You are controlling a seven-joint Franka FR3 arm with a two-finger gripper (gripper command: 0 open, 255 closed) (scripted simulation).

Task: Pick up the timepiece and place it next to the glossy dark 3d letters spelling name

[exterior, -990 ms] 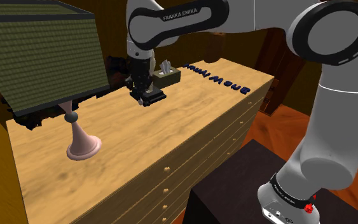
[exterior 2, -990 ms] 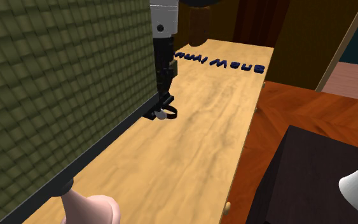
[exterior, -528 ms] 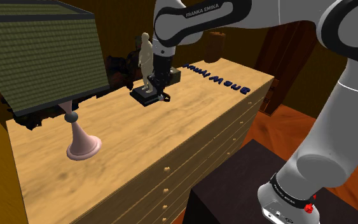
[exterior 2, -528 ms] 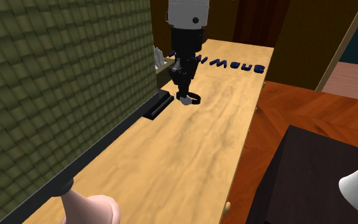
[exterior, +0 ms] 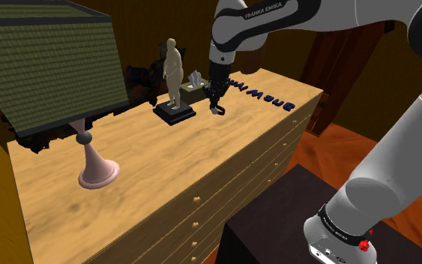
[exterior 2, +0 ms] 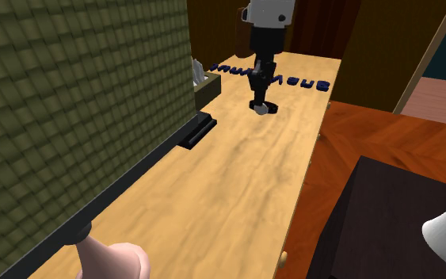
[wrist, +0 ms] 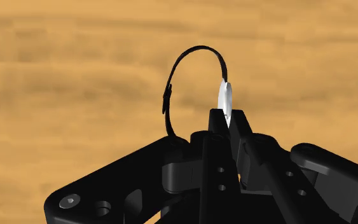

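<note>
A wristwatch (wrist: 225, 100) with a white face and a looped black strap (wrist: 193, 51) is clasped between my black fingers (wrist: 217, 137). My gripper (exterior: 216, 106) is shut on it and hangs just above the wooden dresser top (exterior: 202, 161). It is between the statue's base and the dark blue letters (exterior: 260, 94). In the second exterior view the gripper (exterior 2: 261, 101) holds the watch (exterior 2: 264, 109) a short way in front of the letters (exterior 2: 280, 79), apart from them.
A tan statue (exterior: 173, 69) on a black base (exterior 2: 197, 131) and a tissue box (exterior: 194, 88) stand near the back. A lamp with a pink foot (exterior: 97, 169) and a big green shade (exterior: 44, 60) fills the shoulder view's left. The dark stand (exterior: 299, 217) sits below the dresser's front edge.
My gripper has carried the watch away from the statue's base toward the letters, to the shoulder view's right. The statue, hidden by the arm before, now shows fully.
</note>
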